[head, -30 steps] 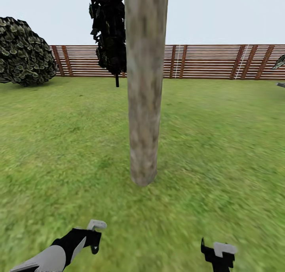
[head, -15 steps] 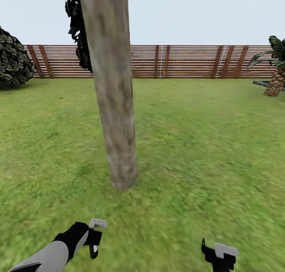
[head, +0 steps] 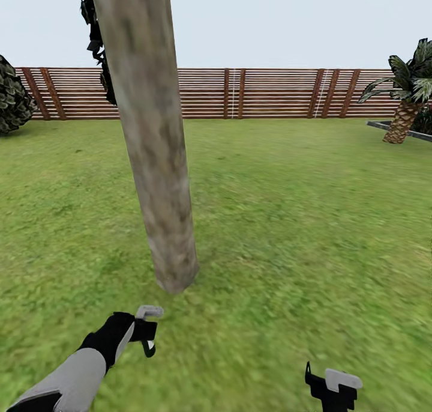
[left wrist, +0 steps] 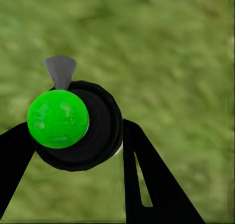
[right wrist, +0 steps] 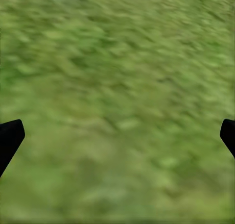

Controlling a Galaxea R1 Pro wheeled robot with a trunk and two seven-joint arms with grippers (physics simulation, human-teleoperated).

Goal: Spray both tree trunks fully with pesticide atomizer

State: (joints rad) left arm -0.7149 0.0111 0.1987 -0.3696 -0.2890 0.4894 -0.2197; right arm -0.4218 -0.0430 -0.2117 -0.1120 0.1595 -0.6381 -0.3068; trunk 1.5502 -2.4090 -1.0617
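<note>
Green lawn (head: 312, 220) runs back to a brown slatted fence (head: 270, 93), with a small palm (head: 405, 109) at the far side. Between the left gripper's (left wrist: 73, 136) jaws sits the sprayer (left wrist: 81, 126), clamped around its dark round body just below the green cap (left wrist: 58, 118), grey nozzle (left wrist: 60, 69) sticking out past the fingers. Forward of those jaws, near but not touching, stands the thick mottled tree trunk (head: 153, 154). The right gripper (right wrist: 117, 136) has its jaws spread wide with nothing but grass between them. The sprayer looks light, rigid and smooth, so a hold around the body seems soundest. No labels or writing can be read.
</note>
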